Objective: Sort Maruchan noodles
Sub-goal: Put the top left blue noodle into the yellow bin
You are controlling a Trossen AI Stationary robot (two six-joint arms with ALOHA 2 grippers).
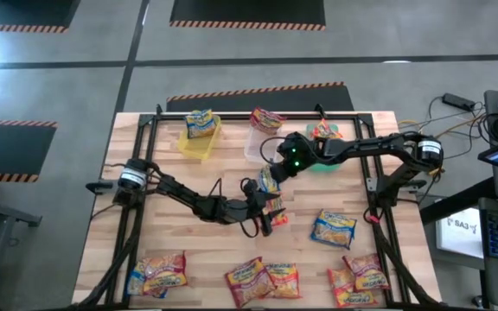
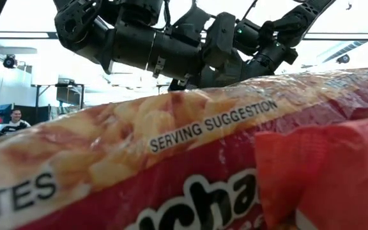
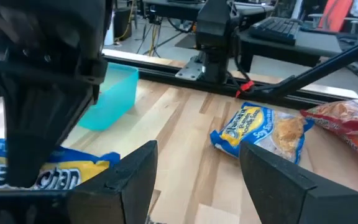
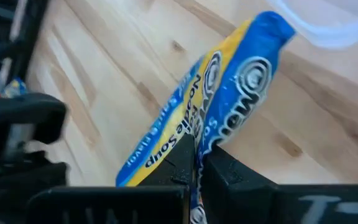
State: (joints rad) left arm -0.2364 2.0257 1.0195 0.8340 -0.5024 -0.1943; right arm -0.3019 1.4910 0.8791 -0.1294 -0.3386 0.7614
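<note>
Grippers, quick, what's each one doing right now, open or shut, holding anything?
Left gripper: open, holding nothing.
Right gripper: shut on a blue-and-yellow packet, lifted above the table.

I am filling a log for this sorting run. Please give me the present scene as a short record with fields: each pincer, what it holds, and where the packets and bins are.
right pincer: shut on the blue-and-yellow packet, lifted over the table centre
left pincer: open, holding nothing, just beside the right one
yellow bin: far left of table, one blue-and-yellow packet inside
clear bin: far middle, one red packet standing in it
green bin: far right, partly hidden by the right arm
loose packets: one right of centre, one orange-red at the centre under the pincers, the others along the near edge
</note>
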